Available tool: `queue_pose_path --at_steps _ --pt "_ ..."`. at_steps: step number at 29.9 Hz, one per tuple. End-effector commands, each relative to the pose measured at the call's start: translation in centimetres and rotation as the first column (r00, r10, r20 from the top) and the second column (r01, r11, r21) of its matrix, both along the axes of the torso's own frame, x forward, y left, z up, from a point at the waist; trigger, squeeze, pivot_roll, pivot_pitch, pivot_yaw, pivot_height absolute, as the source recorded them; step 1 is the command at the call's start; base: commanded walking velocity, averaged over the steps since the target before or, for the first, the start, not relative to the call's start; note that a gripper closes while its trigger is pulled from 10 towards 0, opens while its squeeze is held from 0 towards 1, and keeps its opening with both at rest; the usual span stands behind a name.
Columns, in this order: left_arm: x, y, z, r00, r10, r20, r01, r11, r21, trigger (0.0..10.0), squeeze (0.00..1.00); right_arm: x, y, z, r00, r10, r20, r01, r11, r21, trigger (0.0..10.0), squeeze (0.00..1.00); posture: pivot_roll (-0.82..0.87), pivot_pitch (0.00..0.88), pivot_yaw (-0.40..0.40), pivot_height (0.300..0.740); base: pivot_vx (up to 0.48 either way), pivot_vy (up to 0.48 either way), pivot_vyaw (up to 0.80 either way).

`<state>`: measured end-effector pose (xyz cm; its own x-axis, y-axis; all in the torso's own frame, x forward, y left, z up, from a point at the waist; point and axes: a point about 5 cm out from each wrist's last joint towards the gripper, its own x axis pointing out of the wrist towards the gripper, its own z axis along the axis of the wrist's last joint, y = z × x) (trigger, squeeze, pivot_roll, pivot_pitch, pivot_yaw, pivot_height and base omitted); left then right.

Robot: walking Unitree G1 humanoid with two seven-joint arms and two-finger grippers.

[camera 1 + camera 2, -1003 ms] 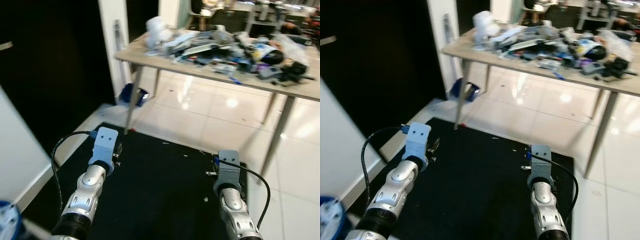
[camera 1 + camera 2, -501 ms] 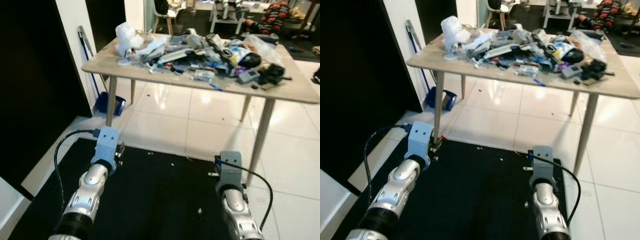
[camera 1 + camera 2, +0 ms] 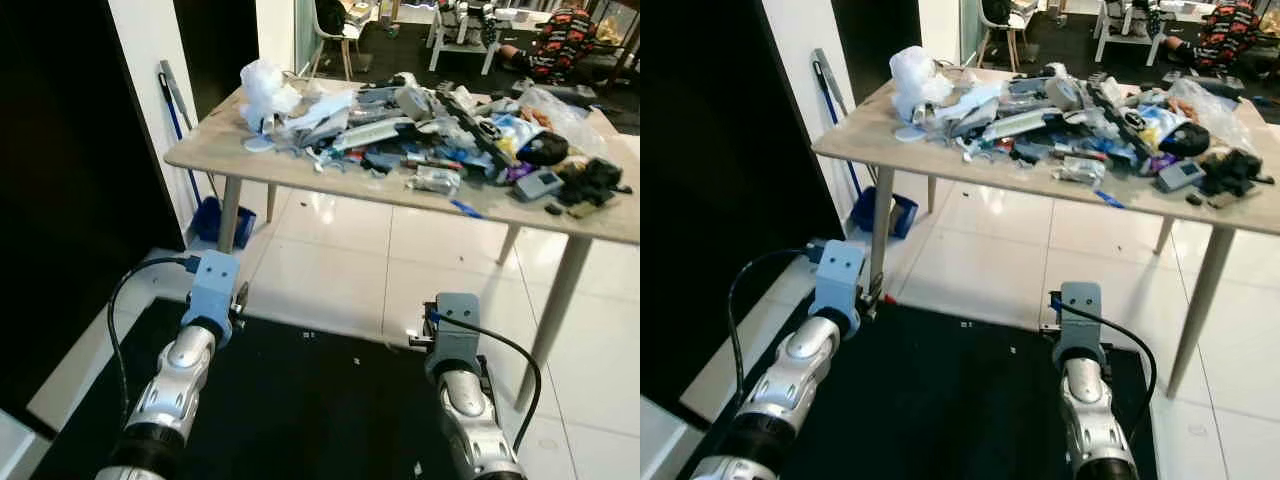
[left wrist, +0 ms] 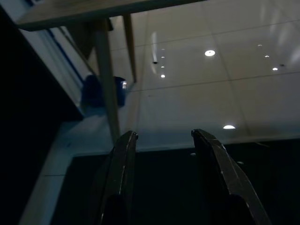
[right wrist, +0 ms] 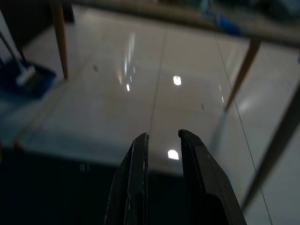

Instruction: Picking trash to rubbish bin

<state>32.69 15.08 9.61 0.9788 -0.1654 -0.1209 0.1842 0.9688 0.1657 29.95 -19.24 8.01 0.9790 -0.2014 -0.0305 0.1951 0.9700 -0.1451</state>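
Since the earlier frame your head camera has swung round and lifted, so you now face the tabletop (image 3: 215, 150) more squarely; both arms are held out low in front of you much as before. Your left tool (image 4: 164, 138) hangs over the edge of the black mat (image 3: 300, 400) near the table leg (image 4: 107, 84), its fingers (image 4: 123, 154) spread apart and holding nothing. Your right tool (image 5: 162, 138) points across the white tiled floor (image 3: 330, 260), fingers (image 5: 138, 159) a narrow gap apart, also holding nothing. The trash (image 3: 420, 125) lies heaped along the tabletop, with a crumpled white bag (image 3: 265, 85) at its left end. A blue dustpan (image 3: 215, 220) with a broom handle leans by the wall beyond that leg.
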Motion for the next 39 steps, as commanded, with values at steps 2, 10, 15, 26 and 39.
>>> queue_pose_path --at_steps 2,10,15,26,39 --pt "0.1 0.0 0.1 1.000 -0.003 -0.003 0.003 1.000 0.000 10.0 0.00 0.5 0.4 1.8 0.996 0.031 0.088 -0.028 0.999 -0.042 10.0 0.00 -0.06 0.052 0.056 0.740 0.416 0.000 0.00" --pt "0.4 -0.3 0.8 1.000 -0.019 0.024 0.020 1.000 -0.013 10.0 0.00 1.2 1.6 4.1 0.967 0.201 0.155 -0.169 0.966 -0.196 10.0 0.00 -0.06 0.054 0.061 0.740 0.416 0.000 0.00" --pt "0.5 -0.5 1.0 0.999 -0.024 0.031 0.025 0.999 -0.022 10.0 0.00 1.3 1.4 4.7 0.964 0.201 0.176 -0.167 0.968 -0.189 10.0 0.00 -0.07 0.059 0.059 0.740 0.415 0.000 0.00" --pt "0.5 -1.2 1.2 0.998 -0.047 0.039 0.048 0.998 -0.036 10.0 0.00 1.5 0.4 4.6 0.979 0.138 0.150 -0.111 0.979 -0.171 10.0 0.00 -0.07 0.071 0.058 0.740 0.414 0.000 -0.15" --pt "0.6 -1.7 1.7 0.995 -0.080 0.055 0.082 0.996 -0.045 10.0 0.00 1.7 0.3 5.4 0.975 0.143 0.171 -0.109 0.975 -0.195 10.0 0.00 -0.08 0.082 0.054 0.740 0.410 0.000 -0.18"
